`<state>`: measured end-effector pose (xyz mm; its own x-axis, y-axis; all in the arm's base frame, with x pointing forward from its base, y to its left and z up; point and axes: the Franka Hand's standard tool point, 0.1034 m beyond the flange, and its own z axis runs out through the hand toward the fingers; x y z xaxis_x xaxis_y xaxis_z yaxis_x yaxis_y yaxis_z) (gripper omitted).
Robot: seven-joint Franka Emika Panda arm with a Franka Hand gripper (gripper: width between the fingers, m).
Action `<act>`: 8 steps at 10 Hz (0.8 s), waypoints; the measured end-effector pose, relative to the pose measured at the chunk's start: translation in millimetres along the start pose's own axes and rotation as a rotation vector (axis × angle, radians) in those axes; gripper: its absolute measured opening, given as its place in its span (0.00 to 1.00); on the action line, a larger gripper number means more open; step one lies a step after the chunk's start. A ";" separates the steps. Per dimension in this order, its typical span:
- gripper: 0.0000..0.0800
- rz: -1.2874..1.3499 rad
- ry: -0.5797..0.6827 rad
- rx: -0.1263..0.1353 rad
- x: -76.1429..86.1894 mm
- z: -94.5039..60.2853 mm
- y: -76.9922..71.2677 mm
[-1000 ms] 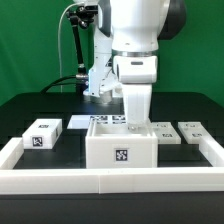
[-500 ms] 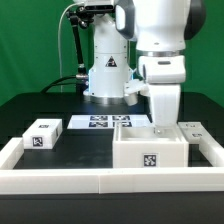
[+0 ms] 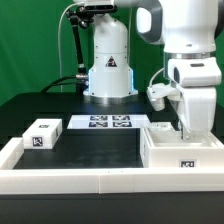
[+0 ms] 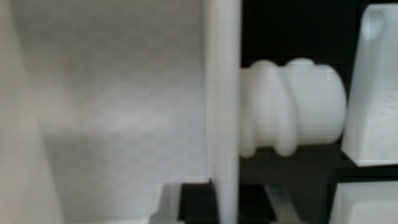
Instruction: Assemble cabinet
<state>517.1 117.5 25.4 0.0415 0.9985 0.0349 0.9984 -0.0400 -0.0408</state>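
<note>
You are watching the cabinet (image 3: 183, 152) travelling across the table (image 3: 100, 150). A second ago it was sitting near the middle of the front rail (image 3: 90, 182). Now it is sitting far over on the exterior view's right, tucked into the corner where that rail is meeting the side rail. The arm is moving over with it, and the gripper (image 3: 196, 128) is reaching down into the open top.

You are not getting a clear look at the fingers in the exterior view, where the box is partly hiding them. The wrist view is filling up with a thin white wall of the cabinet and a ribbed white part (image 4: 294, 105) just beside it. The hand is pinching that wall, not only pushing on it.

The slide is probably bracing the cabinet against the corner so that it is not shifting while parts are going in. The small tagged block (image 3: 40, 135) is lying well apart on the exterior view's left, and the marker board (image 3: 105, 122) is lying between the two, farther back.
</note>
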 end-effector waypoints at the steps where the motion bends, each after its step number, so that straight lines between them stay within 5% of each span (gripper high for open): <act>1: 0.05 -0.001 -0.005 0.013 0.1 -0.1 0.1; 4: 0.05 0.004 -0.007 0.015 -0.5 -0.1 -0.1; 7: 0.55 0.006 -0.007 0.017 -1.4 0.5 -0.2; 8: 0.55 0.007 -0.007 0.017 -1.7 0.6 -0.2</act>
<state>516.8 115.8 24.7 0.0478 0.9985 0.0278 0.9973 -0.0461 -0.0579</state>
